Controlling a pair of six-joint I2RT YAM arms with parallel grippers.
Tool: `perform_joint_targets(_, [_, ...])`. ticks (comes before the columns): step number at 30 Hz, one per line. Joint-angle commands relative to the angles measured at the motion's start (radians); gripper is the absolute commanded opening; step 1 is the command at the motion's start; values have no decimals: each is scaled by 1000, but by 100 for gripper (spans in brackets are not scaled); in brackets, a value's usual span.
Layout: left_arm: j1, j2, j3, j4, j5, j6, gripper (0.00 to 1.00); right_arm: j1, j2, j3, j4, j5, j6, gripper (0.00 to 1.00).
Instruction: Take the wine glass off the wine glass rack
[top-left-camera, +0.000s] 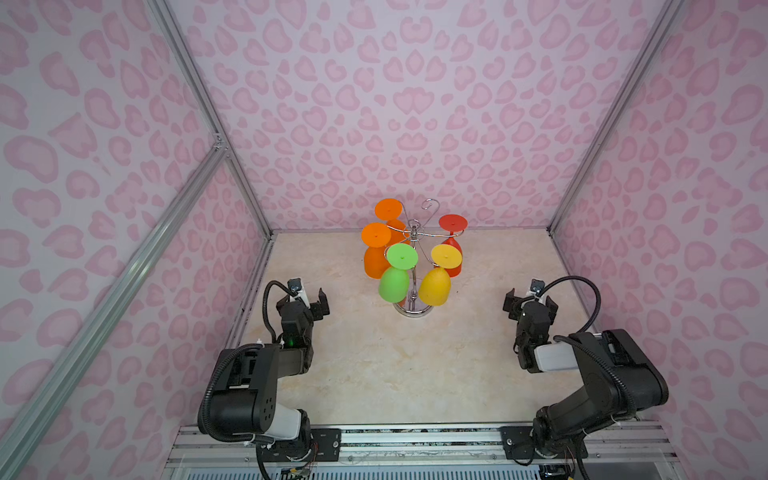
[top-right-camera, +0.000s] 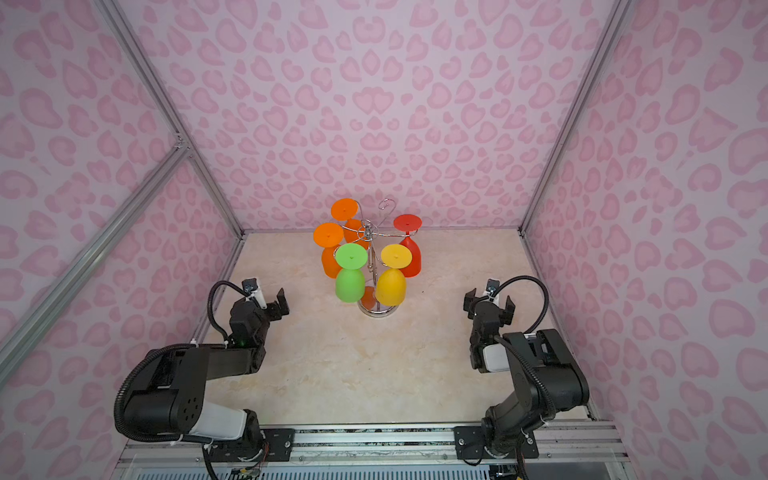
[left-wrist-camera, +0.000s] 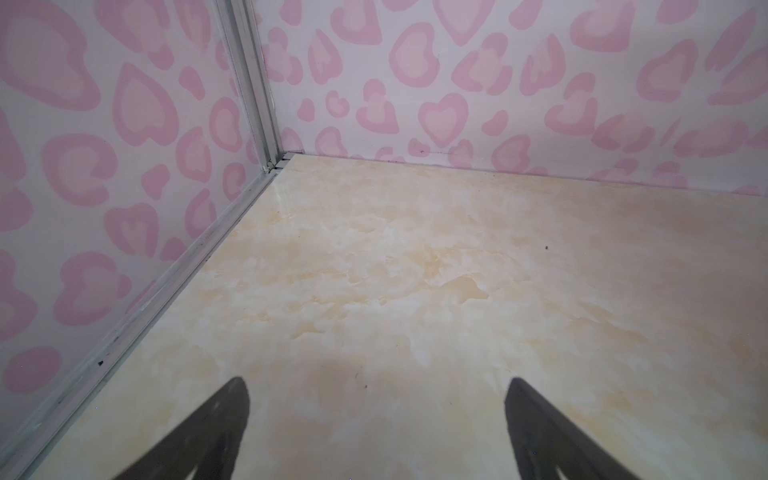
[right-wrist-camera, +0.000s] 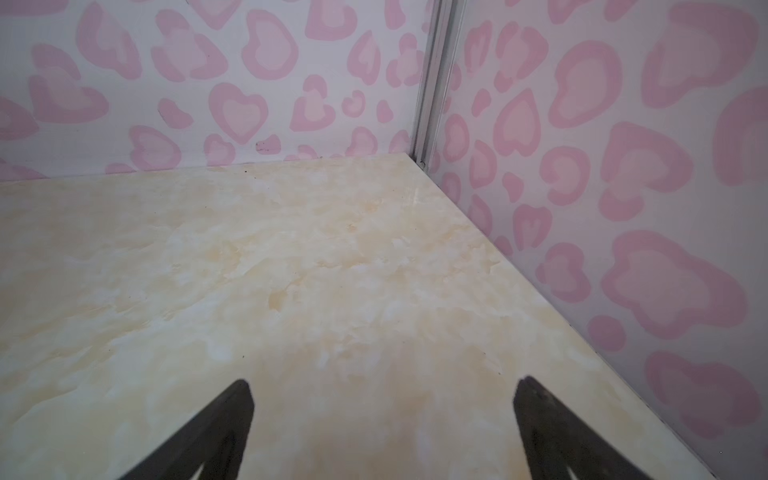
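The rack (top-left-camera: 412, 311) stands upright on its round shiny base toward the back middle of the table (top-left-camera: 395, 365), seen in both top views (top-right-camera: 378, 311). Five glasses hang from it upside down, feet up and bowls down: the green glass (top-left-camera: 394, 283) and the yellow glass (top-left-camera: 435, 286) on the near side, side by side with the pole between them, the red glass (top-left-camera: 453, 222) at the back right, and two orange glasses (top-left-camera: 376, 235) at the back left, one behind the other. A further curled arm (top-left-camera: 430, 204) sticks up at the rear. The left claw (top-left-camera: 311, 296) hovers near the left edge of the table, to the near left of the rack and well apart from it; the green glass is the closest to it. Its jaws stand wide apart with nothing between them, and the left wrist view (left-wrist-camera: 377, 386) shows only bare table and a wall corner ahead. The right claw (top-left-camera: 530, 300) sits near the right edge, to the near right of the rack, also well apart from it, with the yellow glass nearest. It too is spread wide and holds nothing; the right wrist view (right-wrist-camera: 384, 384) looks at bare table and the other corner
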Motion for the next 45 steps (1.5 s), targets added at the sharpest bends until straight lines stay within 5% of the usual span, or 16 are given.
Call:
perform_joint_targets(1, [1,-2,3,13,10,0,98,1,3,-5,39,7,-3,98])
perform_joint_targets(45, [7,-3,1,15,22,-1,97,3,-3,-7,48,21,-7,98])
